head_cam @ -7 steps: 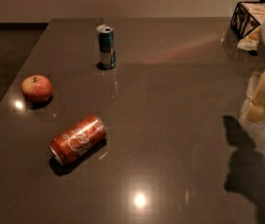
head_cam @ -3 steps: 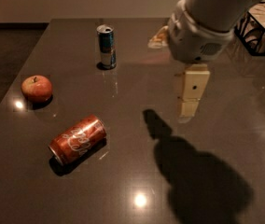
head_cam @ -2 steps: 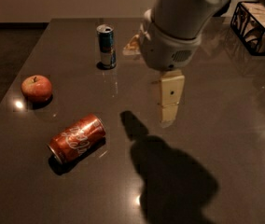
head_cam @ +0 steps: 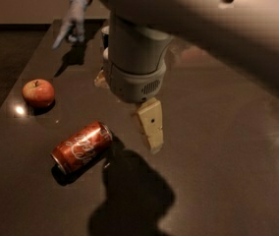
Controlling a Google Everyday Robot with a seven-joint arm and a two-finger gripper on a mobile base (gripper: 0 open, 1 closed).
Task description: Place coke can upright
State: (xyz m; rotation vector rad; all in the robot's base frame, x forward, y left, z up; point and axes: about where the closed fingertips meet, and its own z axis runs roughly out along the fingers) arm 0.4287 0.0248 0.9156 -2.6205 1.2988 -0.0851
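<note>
The coke can [head_cam: 82, 146], a red-orange metal soda can with white cursive lettering, is lying on its side on the glossy dark brown table [head_cam: 228, 156], toward the front-left. It sits at a diagonal, with 1 silver end pointing at the near-left corner and the other up and to the right. So yeah, not upright.

The robot's big pale grey arm [head_cam: 134, 58] comes in from the top right and fills most of the upper part of the view. Its round wrist housing points straight down over the middle of the table. The gripper [head_cam: 126, 113] hangs just right of the can and above it, not touching it. Its 2 tan fingers [head_cam: 150, 129] look spread well apart with nothing between them. 1 sticks down in front, while the other only peeks out from behind the left side of the wrist.

A round red apple [head_cam: 38, 92] sits further left, apart from the can. At the far-left edge, a person's blue-gloved hand [head_cam: 73, 18] points down at the tabletop.
</note>
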